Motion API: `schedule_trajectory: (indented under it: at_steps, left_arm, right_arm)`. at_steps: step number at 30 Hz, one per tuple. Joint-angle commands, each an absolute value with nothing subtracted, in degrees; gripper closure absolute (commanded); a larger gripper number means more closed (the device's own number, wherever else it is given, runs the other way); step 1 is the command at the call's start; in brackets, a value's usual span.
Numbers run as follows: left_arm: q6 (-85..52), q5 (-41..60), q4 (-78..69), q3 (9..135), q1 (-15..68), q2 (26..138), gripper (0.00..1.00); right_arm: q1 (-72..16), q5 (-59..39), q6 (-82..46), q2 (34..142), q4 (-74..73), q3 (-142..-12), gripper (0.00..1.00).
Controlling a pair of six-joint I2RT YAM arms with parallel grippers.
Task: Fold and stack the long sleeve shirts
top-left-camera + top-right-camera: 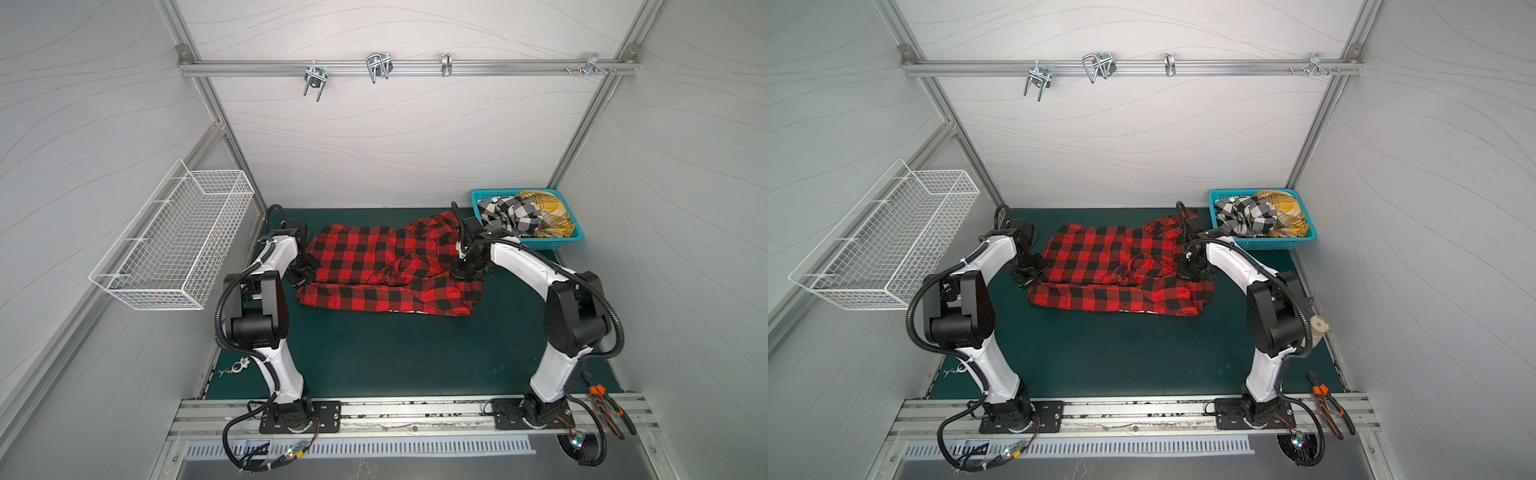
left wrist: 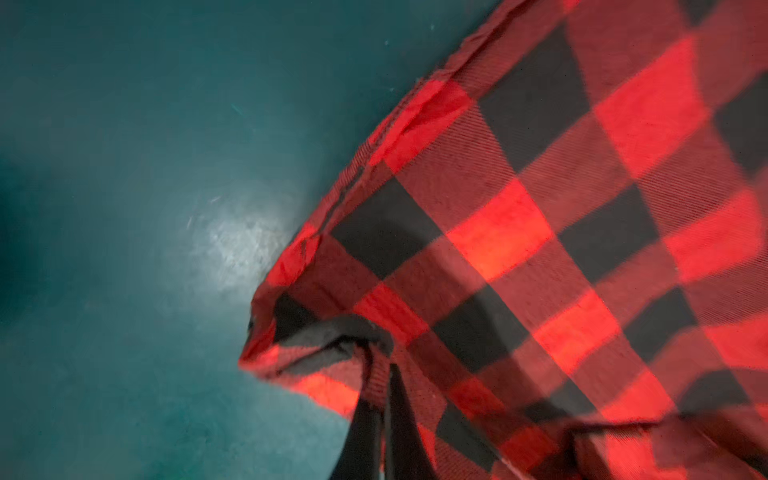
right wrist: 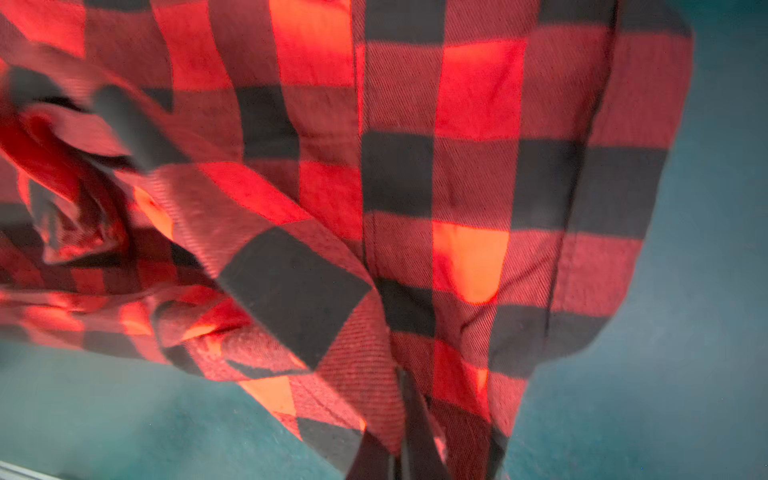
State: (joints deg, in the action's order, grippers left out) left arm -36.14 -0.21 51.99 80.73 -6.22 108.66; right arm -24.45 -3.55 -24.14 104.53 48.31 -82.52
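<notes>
Both edges of the red-and-black shirt (image 1: 374,266), spread on the desk (image 1: 374,357), should be raised evenly so the fold lands square. Its cloth is pinched by the left hand (image 1: 302,273) at the left edge and the right hand (image 1: 462,270) at the right, wrists bent low.

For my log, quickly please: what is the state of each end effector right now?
Left end effector: closed, holding an edge of the red-and-black shirt.
Right end effector: closed, holding the same shirt.
</notes>
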Motion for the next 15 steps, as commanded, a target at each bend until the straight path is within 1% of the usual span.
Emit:
schedule_trajectory:
  at_steps: [1,3,5,6,8,9,10,11,13,15]
  left_arm:
    - [-35.19,-1.52,51.35,84.10,-6.50,115.06,1.00]
    - [-34.79,-1.50,50.89,85.13,-6.50,118.22,1.00]
    - [-34.41,-1.82,50.28,85.64,-6.46,120.10,1.00]
    - [-34.28,-1.85,50.27,85.90,-6.50,120.60,0.94]
    - [-34.10,-2.45,51.02,86.38,-6.45,120.84,0.71]
    - [-34.11,-2.63,51.39,86.40,-6.43,120.11,0.62]
    - [-34.19,-3.67,51.87,86.40,-6.10,118.60,0.55]
    - [-34.00,-4.68,52.39,86.60,-5.56,117.11,0.49]
    - [-32.81,-6.44,53.58,87.73,-3.32,112.83,0.44]
    - [-31.23,-7.64,53.14,88.15,0.76,107.98,0.39]
  right_arm:
    - [-23.14,-3.48,-23.76,109.66,49.38,-84.65,1.00]
    - [-23.20,-6.22,-22.53,113.81,50.01,-87.24,1.00]
    - [-23.49,-6.56,-22.25,116.45,50.53,-88.40,1.00]
    - [-23.47,-6.68,-22.15,117.33,50.55,-88.61,1.00]
    - [-23.45,-6.71,-22.24,118.01,50.45,-88.46,1.00]
    - [-23.42,-7.02,-22.13,118.04,50.38,-88.26,0.98]
    - [-23.45,-7.21,-21.97,117.93,50.44,-88.12,0.91]
    - [-23.47,-7.33,-21.98,117.73,50.78,-88.22,0.84]
    - [-23.67,-7.50,-21.97,116.34,51.40,-88.30,0.69]
    - [-24.11,-6.85,-21.98,114.26,52.19,-88.42,0.61]
